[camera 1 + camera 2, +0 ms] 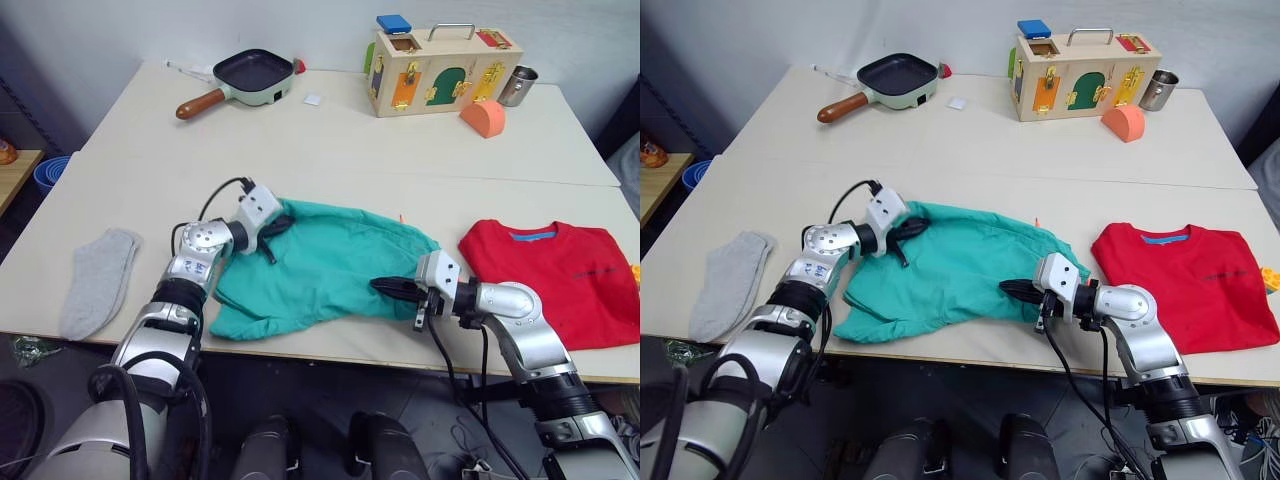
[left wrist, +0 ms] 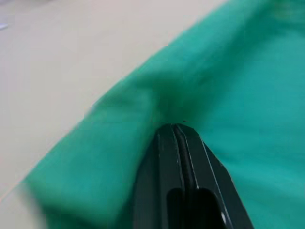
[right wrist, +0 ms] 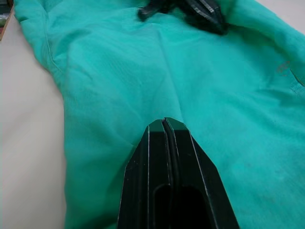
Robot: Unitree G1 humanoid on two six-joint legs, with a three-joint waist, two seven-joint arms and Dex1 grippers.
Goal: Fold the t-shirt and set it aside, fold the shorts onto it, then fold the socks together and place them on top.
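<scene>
The teal-green shorts [image 1: 320, 265] lie spread and crumpled at the middle of the near table. My left gripper [image 1: 280, 226] is at their far-left edge, shut on a fold of the cloth [image 2: 143, 102]. My right gripper [image 1: 388, 287] lies at their near-right side, fingers pressed together and shut on the fabric [image 3: 143, 71]; the right wrist view also shows the left gripper [image 3: 200, 12] across the shorts. The red t-shirt [image 1: 560, 280] lies flat at the right, collar away from me. A grey sock [image 1: 100, 280] lies at the left, near the front edge.
On the far table stand a frying pan [image 1: 250, 78], a wooden lock box [image 1: 440, 70], a metal cup [image 1: 518, 85] and an orange block [image 1: 483, 117]. A blue bin [image 1: 50, 172] sits off the table's left side. A small yellow piece [image 1: 1270, 277] lies beside the t-shirt.
</scene>
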